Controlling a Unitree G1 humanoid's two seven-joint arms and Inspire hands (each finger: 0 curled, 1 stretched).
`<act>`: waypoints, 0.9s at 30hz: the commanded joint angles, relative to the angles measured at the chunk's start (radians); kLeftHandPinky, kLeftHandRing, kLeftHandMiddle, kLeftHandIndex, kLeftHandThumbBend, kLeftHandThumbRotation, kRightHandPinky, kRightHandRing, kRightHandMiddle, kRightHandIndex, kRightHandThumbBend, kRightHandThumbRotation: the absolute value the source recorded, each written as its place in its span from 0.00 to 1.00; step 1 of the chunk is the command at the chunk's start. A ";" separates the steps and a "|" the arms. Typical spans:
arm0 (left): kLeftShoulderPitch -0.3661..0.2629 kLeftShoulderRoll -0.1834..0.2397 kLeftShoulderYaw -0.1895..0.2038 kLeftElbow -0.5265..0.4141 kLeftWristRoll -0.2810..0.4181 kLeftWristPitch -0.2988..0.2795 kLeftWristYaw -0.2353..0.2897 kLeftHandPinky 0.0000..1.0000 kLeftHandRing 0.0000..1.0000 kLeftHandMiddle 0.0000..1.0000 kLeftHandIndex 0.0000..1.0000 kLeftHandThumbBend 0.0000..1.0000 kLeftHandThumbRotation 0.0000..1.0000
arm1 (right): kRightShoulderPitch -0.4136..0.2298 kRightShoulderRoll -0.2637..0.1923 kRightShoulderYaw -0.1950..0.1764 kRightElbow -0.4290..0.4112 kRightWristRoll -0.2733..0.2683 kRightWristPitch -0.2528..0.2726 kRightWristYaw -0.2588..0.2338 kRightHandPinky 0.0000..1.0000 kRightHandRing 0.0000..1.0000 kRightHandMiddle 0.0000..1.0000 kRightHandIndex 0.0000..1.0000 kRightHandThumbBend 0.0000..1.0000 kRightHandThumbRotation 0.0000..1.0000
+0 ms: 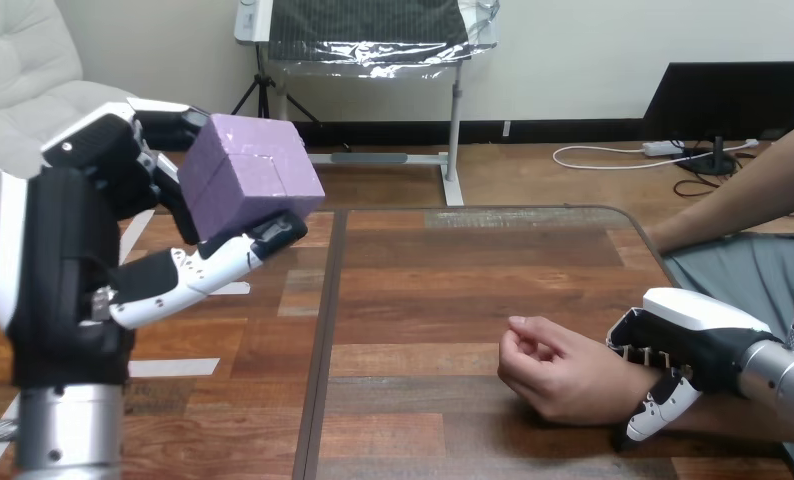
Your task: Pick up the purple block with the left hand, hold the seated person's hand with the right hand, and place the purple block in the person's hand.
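The left hand (78,225), raised at the view's left, is clamped on the purple block (248,170), high above the counter (423,280). The target lies down and to the right. There the person's hand (553,372) rests loosely curled, with the right hand (688,335) wrapped round its wrist.

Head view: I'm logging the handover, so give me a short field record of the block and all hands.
purple block: raised above the table, at its left side, held in the left hand
left hand: fingers and thumb curled round the block
right hand: curled round the person's wrist
person's hand: on the table, fingers loosely curled
block placed: not yet
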 commanded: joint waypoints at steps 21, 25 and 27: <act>-0.176 0.012 -0.019 0.251 0.003 -0.072 -0.025 0.22 0.29 0.36 0.40 0.55 0.00 | -0.011 0.065 0.002 0.040 0.015 -0.032 -0.054 0.24 0.29 0.36 0.38 0.84 0.05; -0.197 0.024 -0.021 0.303 0.021 -0.098 -0.029 0.22 0.29 0.36 0.41 0.55 0.00 | -0.018 0.060 0.001 0.055 0.015 -0.091 -0.086 0.24 0.29 0.36 0.38 0.85 0.06; -0.205 0.022 -0.021 0.319 0.020 -0.089 -0.028 0.23 0.29 0.36 0.41 0.55 0.00 | -0.023 0.059 -0.002 0.048 0.021 -0.074 -0.071 0.24 0.29 0.36 0.38 0.86 0.06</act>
